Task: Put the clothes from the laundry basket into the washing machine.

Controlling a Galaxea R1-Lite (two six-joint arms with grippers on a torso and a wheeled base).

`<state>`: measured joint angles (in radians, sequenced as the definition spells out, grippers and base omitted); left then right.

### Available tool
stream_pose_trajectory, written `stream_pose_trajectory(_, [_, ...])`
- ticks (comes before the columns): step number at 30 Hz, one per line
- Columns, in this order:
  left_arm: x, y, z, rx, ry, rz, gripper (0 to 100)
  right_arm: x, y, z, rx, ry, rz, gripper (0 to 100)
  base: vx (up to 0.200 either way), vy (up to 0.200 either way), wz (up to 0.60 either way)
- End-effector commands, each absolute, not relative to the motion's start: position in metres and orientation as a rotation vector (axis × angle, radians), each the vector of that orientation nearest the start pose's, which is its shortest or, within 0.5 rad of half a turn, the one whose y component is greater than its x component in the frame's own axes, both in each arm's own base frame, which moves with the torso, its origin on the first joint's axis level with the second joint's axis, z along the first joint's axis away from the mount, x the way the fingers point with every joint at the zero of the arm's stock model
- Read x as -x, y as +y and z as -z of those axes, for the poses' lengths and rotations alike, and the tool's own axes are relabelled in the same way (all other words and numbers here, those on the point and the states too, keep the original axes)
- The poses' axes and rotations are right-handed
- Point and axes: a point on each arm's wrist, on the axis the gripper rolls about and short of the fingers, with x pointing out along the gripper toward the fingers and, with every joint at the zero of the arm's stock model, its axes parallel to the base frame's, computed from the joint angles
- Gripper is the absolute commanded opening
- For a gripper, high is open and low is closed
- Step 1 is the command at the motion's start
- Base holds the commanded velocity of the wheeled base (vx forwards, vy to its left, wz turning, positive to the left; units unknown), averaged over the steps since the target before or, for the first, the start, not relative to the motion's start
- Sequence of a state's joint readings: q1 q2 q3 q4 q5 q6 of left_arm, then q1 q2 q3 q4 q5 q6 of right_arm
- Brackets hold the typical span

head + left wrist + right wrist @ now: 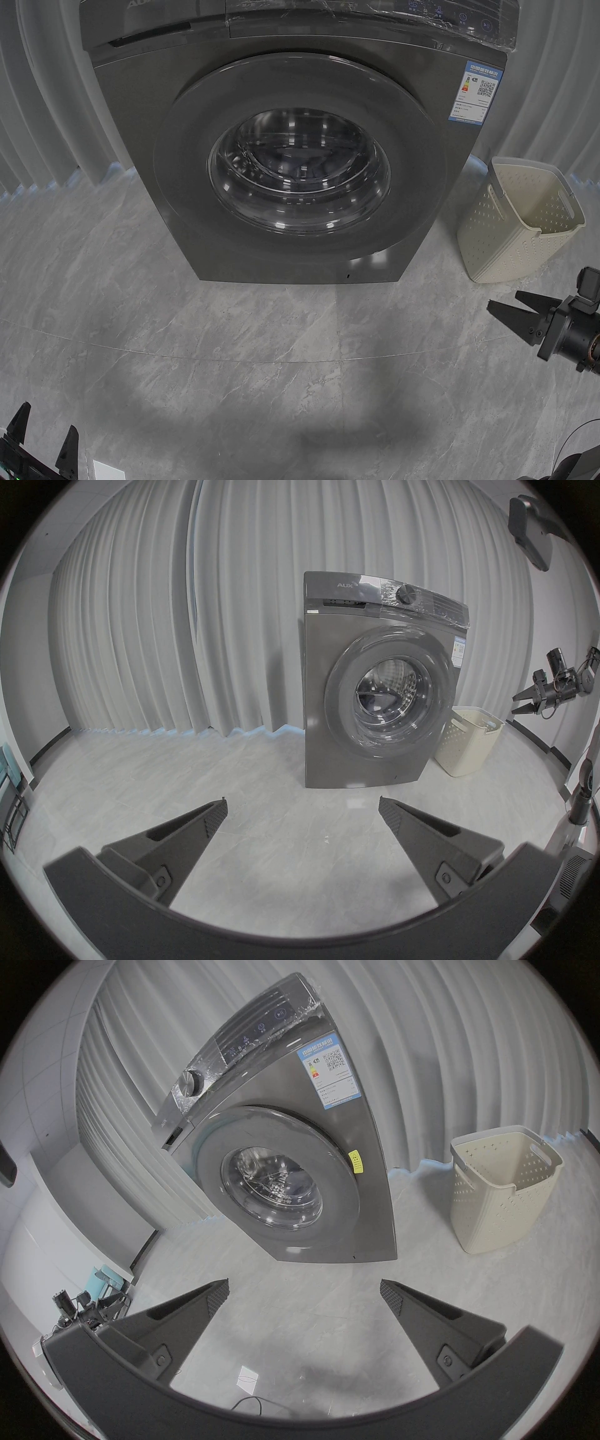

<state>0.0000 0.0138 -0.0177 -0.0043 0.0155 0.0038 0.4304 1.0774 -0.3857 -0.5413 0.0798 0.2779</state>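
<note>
Both my left jaws and right jaws stand wide open, gripping nothing. Washing machine [156,81] door [299,170] shut; laundry basket [500,244] just beside it, on my right.

Grey washing machine [300,169] closed; cream laundry basket [500,237] upright just beside.

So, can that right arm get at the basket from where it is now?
Probably yes. The right gripper hangs open close beside the laundry basket, nothing stands between them, and the basket's top is uncovered.
</note>
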Motion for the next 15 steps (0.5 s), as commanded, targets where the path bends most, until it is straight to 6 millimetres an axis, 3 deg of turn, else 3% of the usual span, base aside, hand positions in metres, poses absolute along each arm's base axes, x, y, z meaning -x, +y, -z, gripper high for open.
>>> stream_pose_trajectory(1, [0.023, 0.0, -0.076, -0.005, -0.005, -0.017, 100, -0.141, 0.076, -0.191, -0.235, 0.268, -0.53, 100, 0.0, 0.0, 0.0])
stream_pose_trajectory(12, [0.023, 0.0, -0.076, 0.0, -0.005, -0.02, 100, -0.163, 0.109, -0.176, -0.262, 0.322, -0.613, 100, 0.0, 0.0, 0.0])
stream_pose_trajectory(15, [0.023, 0.0, -0.076, 0.0, -0.005, -0.02, 100, -0.167, 0.12, -0.179, -0.322, 0.325, -0.635, 100, 0.2, 0.0, 0.0])
